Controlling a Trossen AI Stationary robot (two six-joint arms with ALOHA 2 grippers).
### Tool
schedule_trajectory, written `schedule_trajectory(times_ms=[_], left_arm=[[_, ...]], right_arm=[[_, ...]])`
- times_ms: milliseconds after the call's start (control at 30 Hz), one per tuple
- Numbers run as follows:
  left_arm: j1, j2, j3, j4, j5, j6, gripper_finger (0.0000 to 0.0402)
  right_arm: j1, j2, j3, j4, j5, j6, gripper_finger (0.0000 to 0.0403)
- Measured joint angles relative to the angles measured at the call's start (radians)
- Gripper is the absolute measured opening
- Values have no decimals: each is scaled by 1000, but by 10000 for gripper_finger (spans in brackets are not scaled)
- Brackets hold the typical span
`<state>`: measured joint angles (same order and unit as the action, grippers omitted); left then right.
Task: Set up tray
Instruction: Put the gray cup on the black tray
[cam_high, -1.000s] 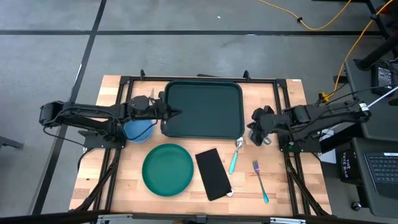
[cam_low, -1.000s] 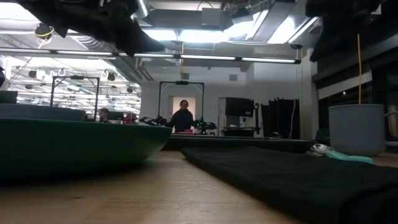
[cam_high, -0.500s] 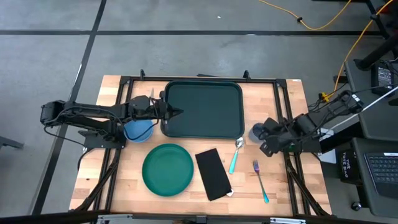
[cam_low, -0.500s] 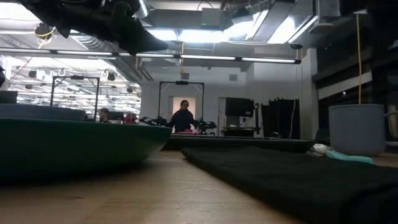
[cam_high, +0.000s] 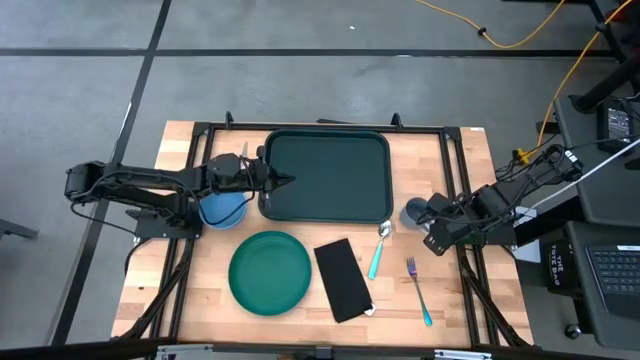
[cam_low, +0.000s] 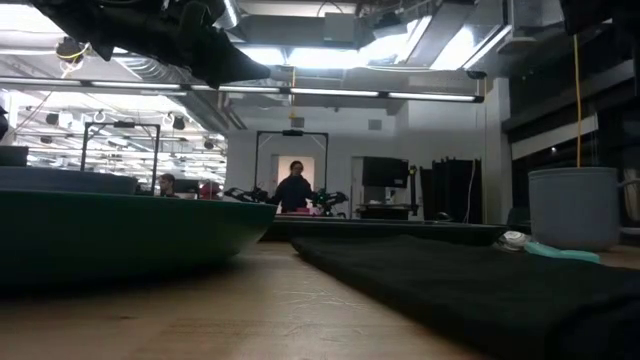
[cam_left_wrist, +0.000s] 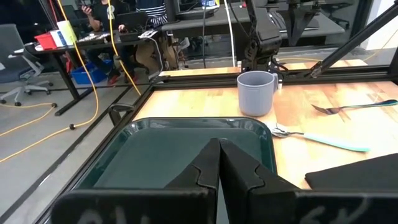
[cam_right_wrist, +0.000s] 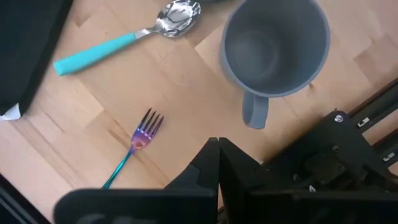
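Dark green tray (cam_high: 326, 176) sits empty at the counter's (cam_high: 455, 310) far middle.
Both closed: left gripper (cam_high: 285, 181) at its rim, right gripper (cam_high: 432, 240) beside the mug (cam_high: 414, 212); open wide before descending.

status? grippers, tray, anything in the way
Left gripper shut, over tray's left edge. Right gripper shut, empty, beside grey mug. Tray empty, at table's far side. Nothing blocking it.
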<state>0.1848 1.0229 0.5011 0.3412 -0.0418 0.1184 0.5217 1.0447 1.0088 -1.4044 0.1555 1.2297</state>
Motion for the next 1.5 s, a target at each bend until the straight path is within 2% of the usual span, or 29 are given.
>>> schedule_trajectory(times_ms=[467,567,700,900,1000,1167,1300,1500], left_arm=[[0,0,0,0,0,0,3],[0,0,0,0,-7,0,3],[0,0,0,0,-39,18,3],[0,0,0,0,-51,34,3],[0,0,-1,0,-53,34,3],[0,0,-1,0,-54,31,3],[0,0,-1,0,-54,27,3],[0,0,-1,-1,-54,26,3]], right_arm=[[1,0,-1,-6,16,1,14],[1,0,-1,-19,59,4,31],[4,0,-1,-40,61,19,61],[49,4,-2,-43,65,78,112],[73,9,-2,-69,106,122,137],[107,32,-2,-82,113,126,172],[127,54,-2,-71,123,127,185],[137,88,-2,-58,152,133,183]])
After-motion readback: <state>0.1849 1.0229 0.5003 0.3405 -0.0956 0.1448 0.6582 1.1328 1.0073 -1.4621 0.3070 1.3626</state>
